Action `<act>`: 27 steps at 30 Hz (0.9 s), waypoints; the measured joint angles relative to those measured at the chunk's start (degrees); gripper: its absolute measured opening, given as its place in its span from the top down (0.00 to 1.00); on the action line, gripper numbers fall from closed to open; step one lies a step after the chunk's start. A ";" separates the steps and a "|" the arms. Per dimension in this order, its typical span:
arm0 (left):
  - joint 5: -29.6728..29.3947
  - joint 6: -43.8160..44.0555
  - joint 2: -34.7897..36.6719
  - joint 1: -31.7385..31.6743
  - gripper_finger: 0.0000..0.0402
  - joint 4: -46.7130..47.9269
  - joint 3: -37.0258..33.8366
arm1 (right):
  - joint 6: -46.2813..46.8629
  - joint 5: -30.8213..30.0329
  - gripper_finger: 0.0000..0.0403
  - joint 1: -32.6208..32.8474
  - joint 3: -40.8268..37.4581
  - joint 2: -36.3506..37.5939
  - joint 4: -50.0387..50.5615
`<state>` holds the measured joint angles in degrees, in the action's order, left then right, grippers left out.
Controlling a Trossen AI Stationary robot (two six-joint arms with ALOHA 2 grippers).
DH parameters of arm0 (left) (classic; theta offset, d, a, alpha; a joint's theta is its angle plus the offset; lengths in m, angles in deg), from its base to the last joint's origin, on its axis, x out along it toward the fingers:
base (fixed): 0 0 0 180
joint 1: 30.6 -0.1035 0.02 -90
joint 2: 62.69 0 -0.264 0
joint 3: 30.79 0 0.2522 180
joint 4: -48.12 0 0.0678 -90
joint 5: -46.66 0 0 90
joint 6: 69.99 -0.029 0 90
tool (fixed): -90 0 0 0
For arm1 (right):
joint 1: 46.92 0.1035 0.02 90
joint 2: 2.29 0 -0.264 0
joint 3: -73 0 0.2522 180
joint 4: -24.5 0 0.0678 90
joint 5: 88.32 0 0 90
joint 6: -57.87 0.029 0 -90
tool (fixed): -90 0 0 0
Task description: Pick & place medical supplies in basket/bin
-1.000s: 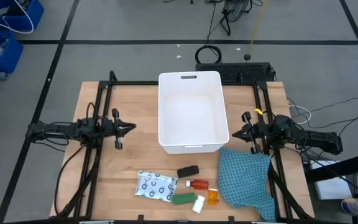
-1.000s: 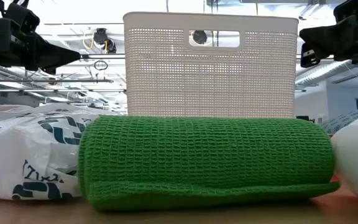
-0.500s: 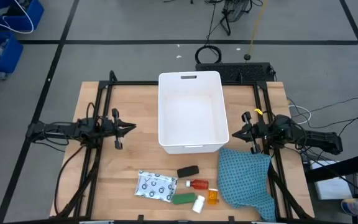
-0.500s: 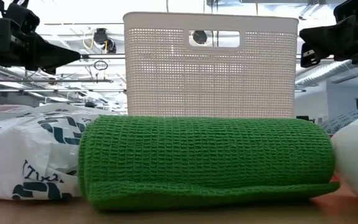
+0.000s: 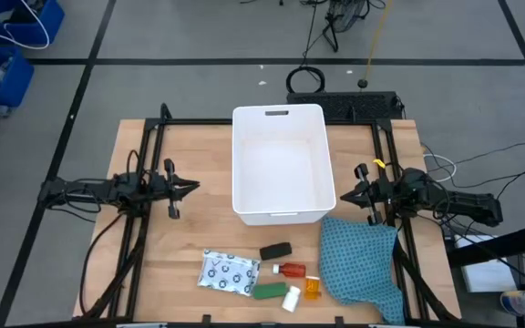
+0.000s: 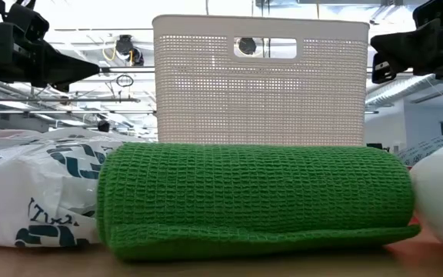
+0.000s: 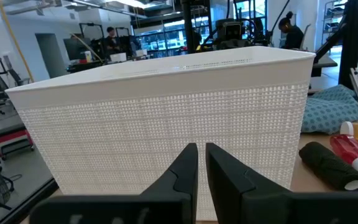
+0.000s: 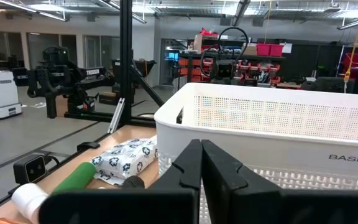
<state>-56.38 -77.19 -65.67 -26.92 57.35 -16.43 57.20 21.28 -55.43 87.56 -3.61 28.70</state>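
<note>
Perhaps red bottle (image 6: 414,225) behind green oblong (image 6: 252,196)

Count on the table: one white tub (image 5: 278,164). One teal cloth (image 5: 361,264). Six small supplies near the front edge: one white dotted packet (image 5: 229,271), one black oblong piece (image 5: 275,251), one red bottle (image 5: 291,270), one orange vial (image 5: 312,288), one green oblong (image 5: 267,291), one small white bottle (image 5: 291,298). Two arms, one gripper each: left gripper (image 5: 192,187), right gripper (image 5: 342,195). Beyond the table, in the left wrist view, two people in the room: one person (image 7: 111,38) at far left, another person (image 7: 289,31) at far right.
</note>
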 joint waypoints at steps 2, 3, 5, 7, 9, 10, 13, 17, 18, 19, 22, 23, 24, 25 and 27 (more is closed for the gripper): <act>0.02 0.01 0.00 -0.01 0.91 0.01 0.01 | 0.01 0.00 1.00 -0.01 0.01 0.00 0.01; 0.02 0.01 0.00 -0.01 0.91 0.01 0.00 | 0.00 0.02 1.00 -0.02 0.02 0.00 0.00; 0.01 0.02 0.00 -0.02 0.91 0.00 0.00 | 0.00 0.00 1.00 -0.02 0.00 0.02 0.00; 0.01 0.01 0.00 -0.02 0.91 0.01 0.00 | 0.00 0.00 1.00 -0.02 0.02 0.02 0.01; 0.01 0.02 0.00 -0.02 0.91 0.01 0.00 | 0.00 0.00 1.00 0.00 0.00 0.02 0.02; 0.00 0.02 0.00 -0.02 0.91 0.00 0.00 | 0.01 0.01 1.00 -0.02 0.01 0.01 0.01; 0.00 0.00 0.00 0.00 0.91 0.00 0.00 | 0.00 0.00 1.00 -0.01 0.01 0.01 0.01; 0.01 0.00 0.00 0.00 0.91 0.00 0.01 | 0.00 0.00 1.00 0.00 0.00 0.02 0.02; 0.00 0.01 0.00 -0.01 0.91 0.00 0.00 | 0.00 0.00 1.00 -0.02 0.00 0.00 0.02; 0.01 0.01 0.00 -0.01 0.91 0.00 0.01 | 0.00 0.00 1.00 -0.02 0.02 0.00 0.00; 0.02 0.02 0.00 0.00 0.91 0.00 0.00 | 0.00 0.00 1.00 -0.01 0.02 0.00 0.00; 0.01 0.02 0.00 0.00 0.91 0.00 0.00 | 0.00 0.00 1.00 0.00 0.00 0.00 0.02; 0.02 0.02 0.00 -0.01 0.91 0.01 0.01 | 0.00 0.01 1.00 -0.01 0.02 0.02 0.02; 0.02 0.00 0.00 0.00 0.91 0.00 0.00 | -0.07 0.00 1.00 -0.01 0.02 0.01 0.00; 0.02 0.02 0.00 0.00 0.91 0.01 0.01 | -2.60 -0.07 1.00 -0.02 0.02 0.00 -0.13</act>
<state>-56.36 -77.17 -65.67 -26.93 57.36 -16.42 54.60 21.21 -55.46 87.58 -3.62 28.57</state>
